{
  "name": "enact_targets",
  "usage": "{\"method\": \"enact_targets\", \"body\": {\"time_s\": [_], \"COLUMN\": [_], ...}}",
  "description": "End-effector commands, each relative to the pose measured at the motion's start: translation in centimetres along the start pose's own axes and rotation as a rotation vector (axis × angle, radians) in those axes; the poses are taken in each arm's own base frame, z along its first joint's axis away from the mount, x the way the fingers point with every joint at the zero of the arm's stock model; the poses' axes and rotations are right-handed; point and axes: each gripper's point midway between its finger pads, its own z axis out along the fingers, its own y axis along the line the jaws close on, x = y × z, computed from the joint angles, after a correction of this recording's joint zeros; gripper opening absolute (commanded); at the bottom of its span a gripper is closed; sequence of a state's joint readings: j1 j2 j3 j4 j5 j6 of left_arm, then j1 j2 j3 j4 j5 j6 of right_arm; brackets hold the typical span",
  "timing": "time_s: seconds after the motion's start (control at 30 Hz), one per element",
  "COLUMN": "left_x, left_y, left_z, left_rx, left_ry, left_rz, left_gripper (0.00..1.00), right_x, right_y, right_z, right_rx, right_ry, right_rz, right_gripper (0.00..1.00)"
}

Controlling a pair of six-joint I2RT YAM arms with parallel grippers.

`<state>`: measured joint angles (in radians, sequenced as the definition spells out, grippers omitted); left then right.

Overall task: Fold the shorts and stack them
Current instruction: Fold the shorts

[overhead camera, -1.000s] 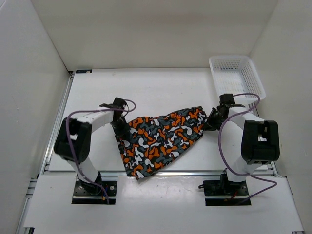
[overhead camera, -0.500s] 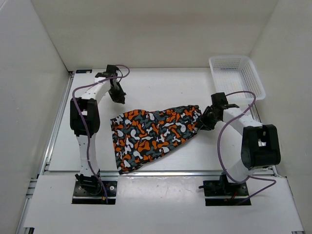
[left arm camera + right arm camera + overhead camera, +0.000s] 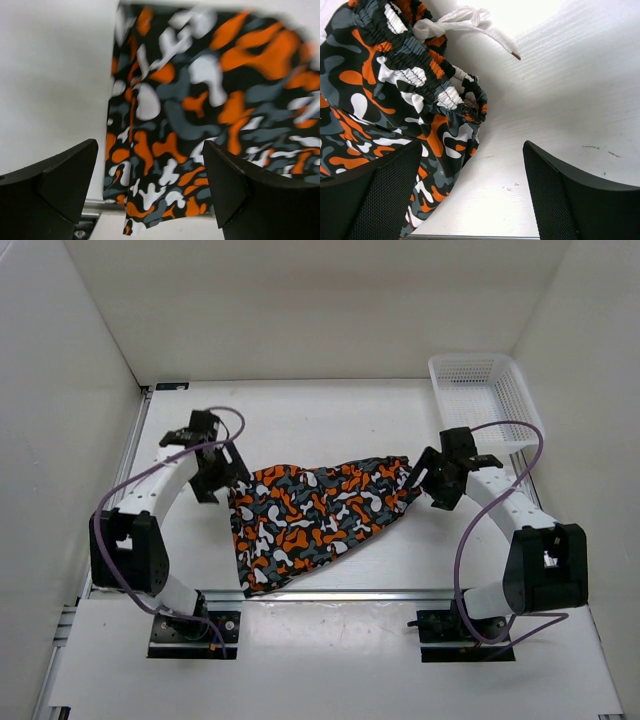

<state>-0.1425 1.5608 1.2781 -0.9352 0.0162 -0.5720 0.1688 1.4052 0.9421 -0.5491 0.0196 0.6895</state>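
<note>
The shorts [image 3: 315, 515], in orange, black, grey and white camouflage, lie spread on the white table, narrowing to a gathered waistband at the right. My left gripper [image 3: 214, 478] hovers open just off their upper left corner. In the left wrist view the shorts [image 3: 200, 100] lie below the open gripper [image 3: 150, 195], nothing between the fingers. My right gripper [image 3: 431, 481] stands open beside the waistband end. In the right wrist view the elastic waistband [image 3: 420, 85] and white drawstring [image 3: 465, 22] lie ahead of the empty gripper [image 3: 475, 200].
A white plastic mesh basket [image 3: 485, 395] stands at the back right corner of the table. White walls close in the left, back and right sides. The shorts' lower corner reaches the table's front rail [image 3: 400, 592].
Both grippers have opened and let go of the shorts, which now lie flatter and a little further back. The left arm swung to the back, then returned beside the cloth's left corner.
</note>
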Motion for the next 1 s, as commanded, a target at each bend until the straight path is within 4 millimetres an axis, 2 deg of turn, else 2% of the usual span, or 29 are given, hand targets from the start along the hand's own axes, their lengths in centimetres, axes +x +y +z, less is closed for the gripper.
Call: {"method": "enact_targets", "body": {"time_s": [0.0, 0.03, 0.07, 0.2, 0.27, 0.3, 0.33, 0.37, 0.4, 0.43, 0.47, 0.5, 0.53, 0.57, 0.63, 0.67, 0.73, 0.77, 0.8, 0.83, 0.87, 0.9, 0.93, 0.97], "left_x": [4.5, 5.9, 6.4, 6.4, 6.1, 6.0, 5.8, 5.6, 5.4, 5.0, 3.8, 3.4, 2.3, 1.6, 0.9, -1.4, -2.6, -4.4, -5.3, -6.0, -6.8, -7.1, -7.8, -8.9], "left_y": [0.9, 1.8, 1.9, 2.3, 2.2, 2.2, 1.9, 1.6, 1.3, 1.1, 0.3, -0.2, -1.1, -1.5, -2.0, -3.3, -3.8, -4.6, -4.4, -4.6, -4.8, -4.9, -4.8, -4.8], "left_z": [3.1, 4.2, 4.7, 6.9, 8.2, 8.7, 9.5, 9.9, 10.3, 10.7, 11.2, 11.3, 11.8, 11.9, 12.8, 12.4, 12.3, 12.1, 12.0, 11.6, 10.4, 9.7, 8.8, 6.1], "left_rx": [0.012, -0.015, -0.028, -0.068, -0.08, -0.086, -0.086, -0.082, -0.075, -0.074, -0.062, -0.052, -0.032, -0.029, -0.037, -0.016, -0.028, -0.027, -0.049, -0.058, -0.063, -0.066, -0.071, -0.058], "left_ry": [0.109, 0.147, 0.155, 0.175, 0.194, 0.203, 0.222, 0.233, 0.241, 0.241, 0.227, 0.233, 0.23, 0.225, 0.241, 0.193, 0.191, 0.154, 0.134, 0.123, 0.111, 0.099, 0.067, 0.012], "left_rz": [-0.058, -0.073, -0.063, -0.073, -0.063, -0.054, -0.041, -0.042, -0.029, -0.02, -0.006, -0.007, 0.015, 0.016, 0.025, 0.04, 0.053, 0.068, 0.082, 0.093, 0.112, 0.113, 0.126, 0.116], "left_gripper": [0.98, 1.0, 1.0, 0.98, 0.92, 0.88, 0.85, 0.79, 0.68, 0.54, 0.24, 0.11, 0.1, 0.1, 0.1, 0.1, 0.1, 0.1, 0.1, 0.15, 0.33, 0.57, 0.92, 1.0], "right_x": [-0.7, -0.6, -0.6, -0.4, -0.8, -0.3, -0.5, -0.4, -0.4, -0.4, -0.7, -0.8, -0.5, -0.4, -0.2, 0.1, 0.1, 0.4, 0.1, 0.2, 0.3, 0.3, 0.2, 0.0], "right_y": [0.5, 0.4, 0.6, 1.3, 2.3, 2.4, 2.6, 2.7, 2.8, 2.8, 2.5, 2.4, 2.1, 1.9, 1.4, 0.9, 0.0, -0.5, -0.4, -0.8, -0.8, -0.8, -0.5, -0.4], "right_z": [-0.6, -0.1, 0.2, 2.2, 2.9, 3.7, 4.1, 4.4, 4.7, 5.1, 5.5, 5.5, 5.6, 5.9, 6.1, 5.8, 5.5, 5.0, 4.7, 4.1, 3.8, 3.5, 2.8, 2.5], "right_rx": [-0.011, -0.006, -0.011, -0.032, -0.069, -0.078, -0.082, -0.088, -0.088, -0.086, -0.068, -0.06, -0.055, -0.042, -0.025, -0.007, 0.031, 0.044, 0.044, 0.053, 0.048, 0.043, 0.035, 0.027], "right_ry": [-0.012, -0.005, 0.003, 0.052, 0.056, 0.084, 0.078, 0.088, 0.088, 0.091, 0.075, 0.069, 0.076, 0.077, 0.078, 0.08, 0.056, 0.052, 0.033, 0.024, 0.018, 0.012, -0.007, -0.016], "right_rz": [-0.038, -0.048, -0.048, -0.066, -0.068, -0.057, -0.057, -0.045, -0.031, -0.031, -0.022, -0.022, -0.021, -0.02, -0.011, 0.001, 0.009, 0.019, 0.019, 0.029, 0.029, 0.028, 0.02, 0.009], "right_gripper": [0.88, 0.9, 0.9, 0.9, 0.9, 0.9, 0.85, 0.83, 0.8, 0.74, 0.61, 0.5, 0.25, 0.14, 0.02, 0.0, 0.0, 0.0, 0.0, 0.03, 0.22, 0.37, 0.53, 0.67]}}
